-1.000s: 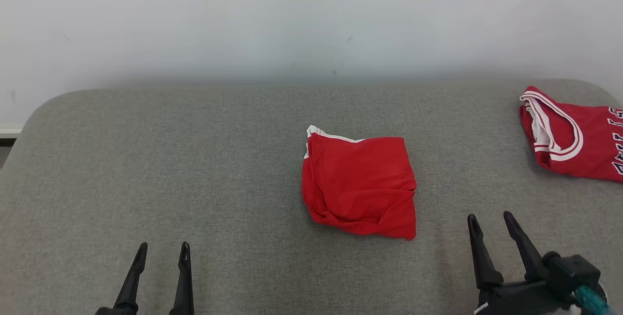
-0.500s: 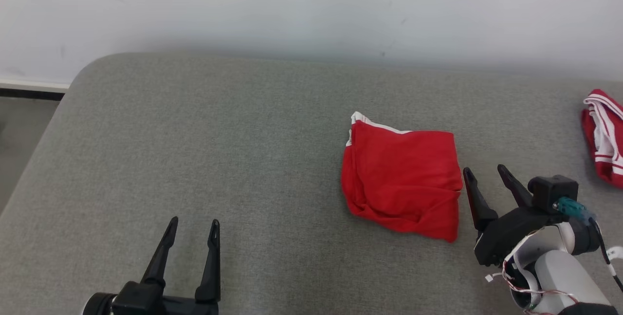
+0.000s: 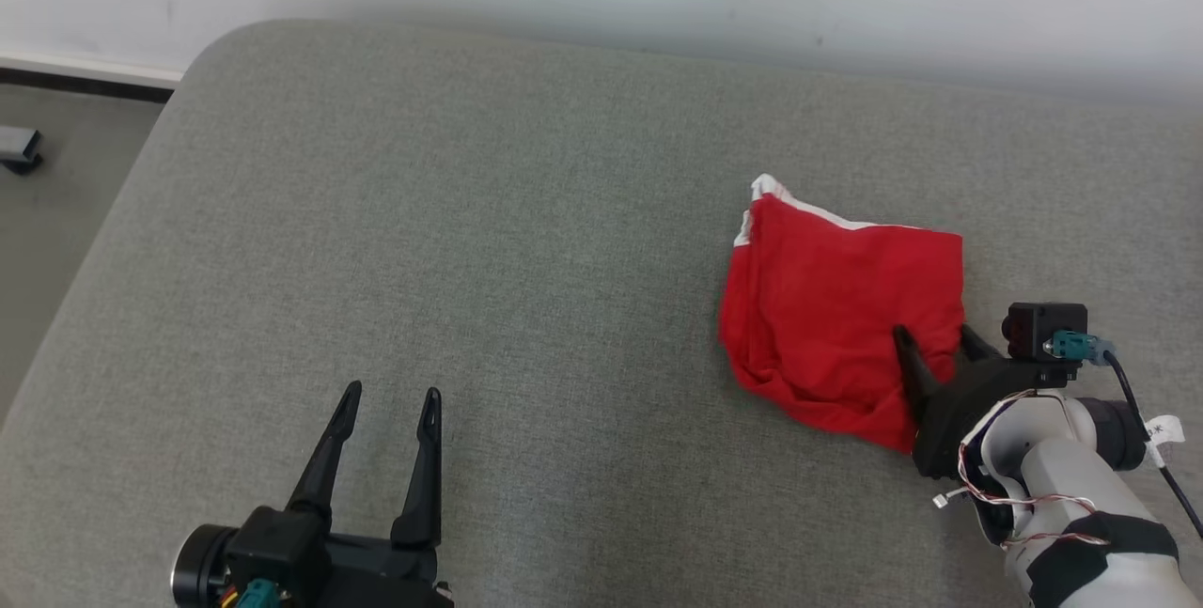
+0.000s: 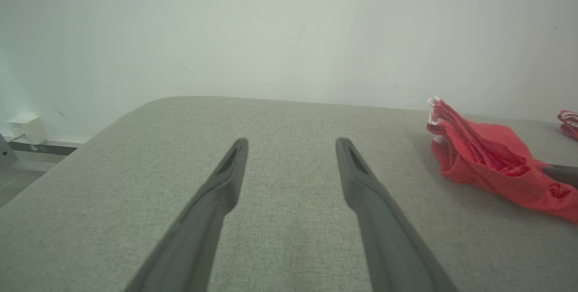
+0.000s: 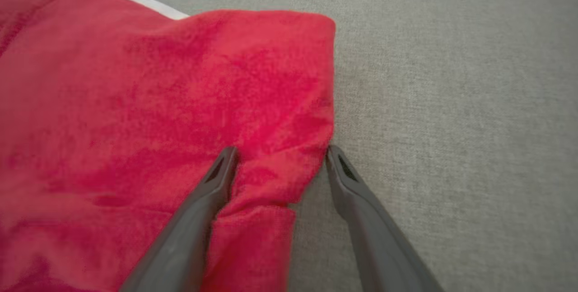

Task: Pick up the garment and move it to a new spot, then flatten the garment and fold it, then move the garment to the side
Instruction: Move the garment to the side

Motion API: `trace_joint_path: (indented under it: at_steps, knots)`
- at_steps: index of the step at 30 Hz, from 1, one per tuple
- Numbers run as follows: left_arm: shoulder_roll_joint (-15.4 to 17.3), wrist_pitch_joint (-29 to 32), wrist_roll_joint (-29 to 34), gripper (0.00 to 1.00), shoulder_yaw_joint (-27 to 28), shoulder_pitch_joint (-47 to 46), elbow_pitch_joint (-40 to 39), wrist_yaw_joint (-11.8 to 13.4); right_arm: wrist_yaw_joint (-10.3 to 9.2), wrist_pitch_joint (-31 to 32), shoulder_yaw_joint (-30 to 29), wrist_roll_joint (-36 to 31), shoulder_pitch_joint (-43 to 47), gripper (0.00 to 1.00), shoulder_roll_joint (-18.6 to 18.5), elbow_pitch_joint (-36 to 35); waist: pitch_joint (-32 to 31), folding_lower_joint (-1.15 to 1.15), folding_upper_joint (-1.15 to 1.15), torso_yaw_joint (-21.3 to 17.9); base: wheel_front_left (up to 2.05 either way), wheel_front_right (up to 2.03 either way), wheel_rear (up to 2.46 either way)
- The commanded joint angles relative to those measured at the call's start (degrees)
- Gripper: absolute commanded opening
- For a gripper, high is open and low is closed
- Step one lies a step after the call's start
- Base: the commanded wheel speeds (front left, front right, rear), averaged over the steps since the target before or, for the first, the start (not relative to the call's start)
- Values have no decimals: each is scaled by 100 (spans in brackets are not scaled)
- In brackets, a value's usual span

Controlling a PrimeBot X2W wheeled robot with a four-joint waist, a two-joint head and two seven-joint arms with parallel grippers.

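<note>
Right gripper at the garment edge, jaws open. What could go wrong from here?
1. The right gripper straddles the edge of the garment, one finger on cloth, one beside it on the grey cushion. Closing may pinch just the top layer, and the bundle could unfold on lifting.
2. The left gripper stands open far away, so a one-handed lift may let it sag.

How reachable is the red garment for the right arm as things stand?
Probably yes. The right gripper is open at the near right edge of the red garment, one of its fingers over the cloth, the other beside it on the grey cushion. Nothing stands between them, so closing there should catch the fold.
</note>
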Motion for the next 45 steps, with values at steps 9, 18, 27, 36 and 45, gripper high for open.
trace_joint_path:
  at_steps: [9, 18, 27, 36, 45]
  knots:
    - [1, -16, -70, 100, -75, -191, 74, 30, -6, 330, 229, 457, -307, 36, 326, 905, 139, -1, -1, 40, 0, 0, 0]
    - [3, -16, -131, 100, -24, -175, 10, 102, -18, 250, 756, 652, -693, 0, 2, 775, 234, -1, -1, -144, 0, 0, 0]
    - [2, -16, -163, 100, -56, -368, -146, 122, -17, 494, 1975, 699, -1334, 0, -758, -59, 655, -1, -1, -569, 0, 0, 0]
    - [4, -16, 4, 100, -84, -810, -357, 97, -17, 1018, 2981, 1060, -2292, 0, -2131, -1422, 1522, -1, -1, -1143, 0, 0, 0]
    - [48, -16, 249, 100, 21, -1047, -631, 48, -17, 1388, 3028, 1380, -2939, 0, -3205, -2373, 2168, -1, -1, -1771, 0, 0, 0]
